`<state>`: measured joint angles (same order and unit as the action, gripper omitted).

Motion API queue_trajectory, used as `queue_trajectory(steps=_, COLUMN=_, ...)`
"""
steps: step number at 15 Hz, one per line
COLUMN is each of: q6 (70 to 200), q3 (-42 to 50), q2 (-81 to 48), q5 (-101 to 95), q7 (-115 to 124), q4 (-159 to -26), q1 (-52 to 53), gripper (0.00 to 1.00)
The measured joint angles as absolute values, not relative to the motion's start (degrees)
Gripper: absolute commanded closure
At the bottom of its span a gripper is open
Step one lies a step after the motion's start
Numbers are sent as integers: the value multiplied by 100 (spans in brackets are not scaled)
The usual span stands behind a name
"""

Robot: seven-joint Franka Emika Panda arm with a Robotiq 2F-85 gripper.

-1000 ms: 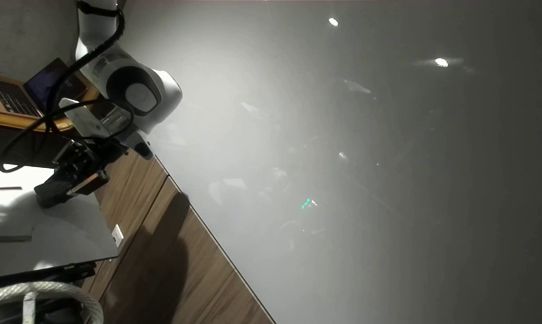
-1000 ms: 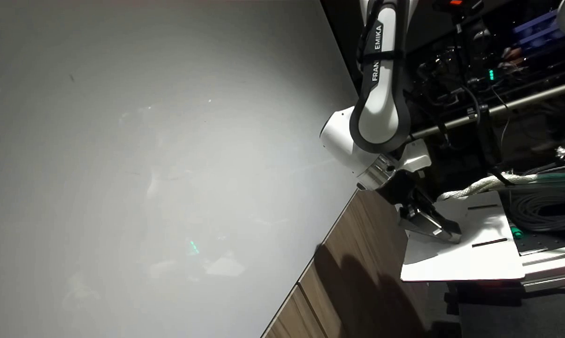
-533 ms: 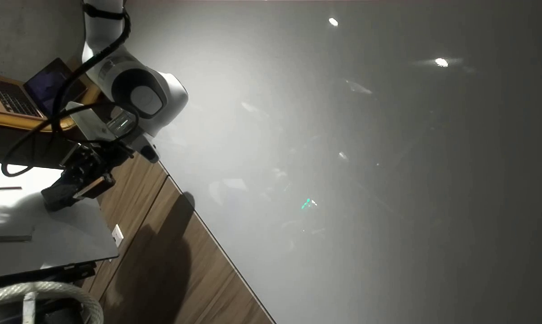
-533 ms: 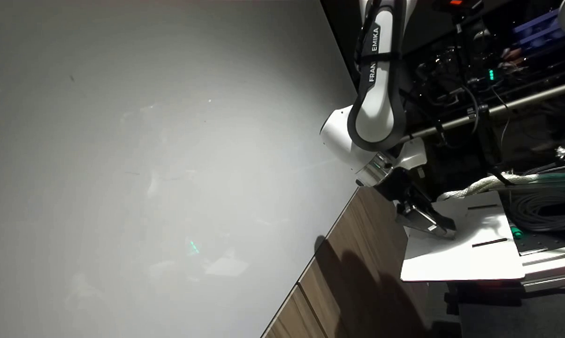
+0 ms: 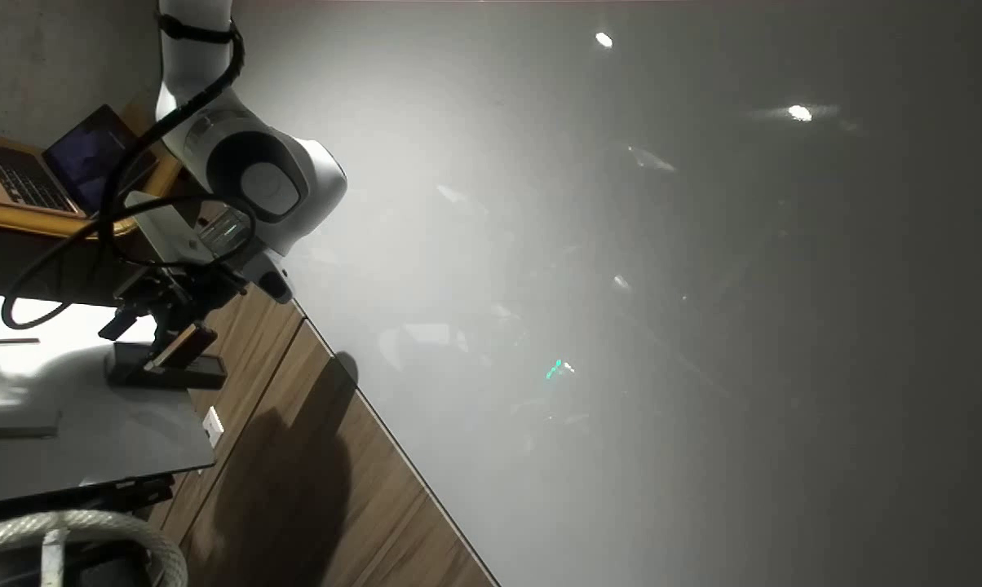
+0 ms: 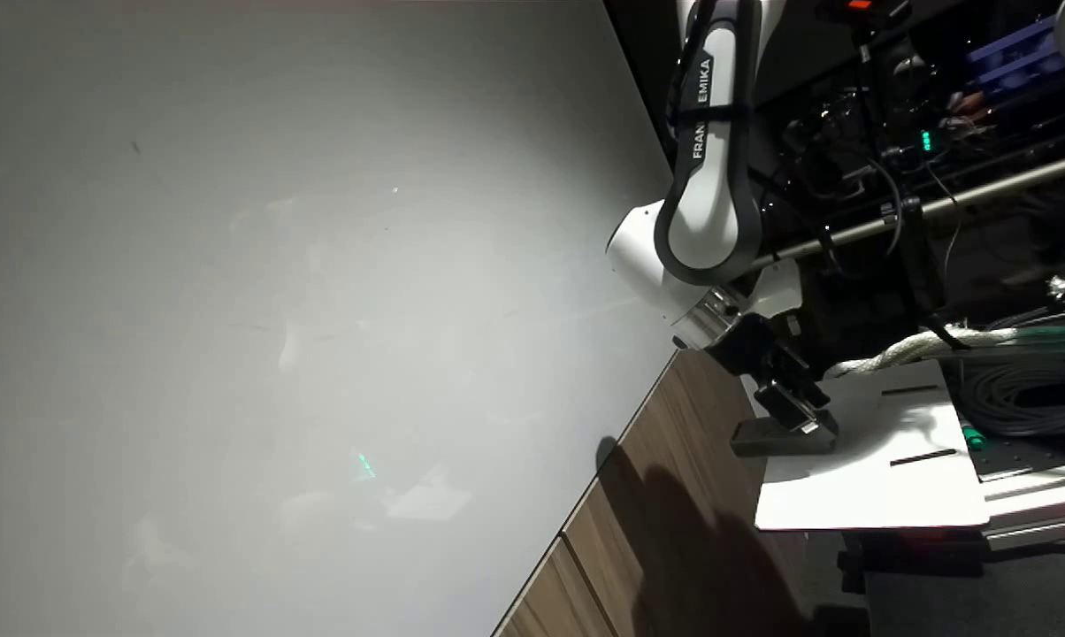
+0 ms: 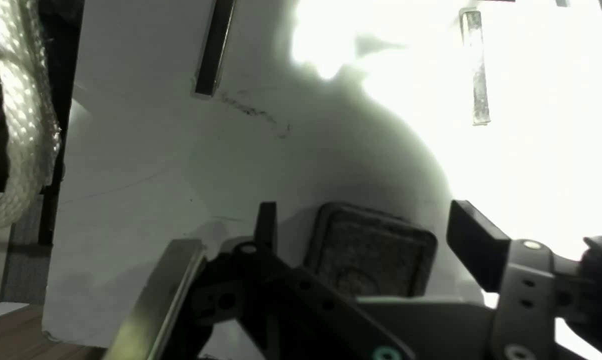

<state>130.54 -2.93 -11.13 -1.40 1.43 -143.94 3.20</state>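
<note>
At the white panel (image 7: 126,145), find the dark block (image 7: 371,250) in the wrist view between the spread-apart sides of the tool (image 7: 370,231), not clamped — likely stiff, fairly light and sturdy, best taken across opposite flat faces, clear of the rounded corners.

The arm (image 6: 708,208), from where I stand, hangs down above the wrist (image 5: 269,189) and bends there. Below the wrist, the end effector (image 7: 367,230) points downward at a slant, its two fingers (image 7: 476,245) facing each other, well apart.
</note>
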Motion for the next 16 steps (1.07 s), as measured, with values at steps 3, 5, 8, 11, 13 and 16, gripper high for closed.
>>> queue_trajectory(steps=3, q6=13057, q3=-293, q2=-1203, q5=-139, q7=137, q4=-14394, q1=320, gripper=0)
queue_trajectory(steps=5, q6=13059, q3=-293, q2=-1266, q5=-139, q7=137, q4=-14394, q1=320, gripper=0)
queue_trajectory(steps=8, q6=13060, q3=-293, q2=-1321, q5=-147, q7=137, q4=-14395, q1=320, gripper=0)
queue_trajectory(steps=11, q6=13052, q3=-293, q2=-1301, q5=-356, q7=170, q4=-14401, q1=336, gripper=0)
queue_trajectory(steps=13, q6=13044, q3=-296, q2=-1181, q5=-570, q7=243, q4=-14448, q1=385, gripper=0)
queue_trajectory(steps=16, q6=12862, q3=-352, q2=-718, q5=-976, q7=535, q4=-14638, q1=581, gripper=0)
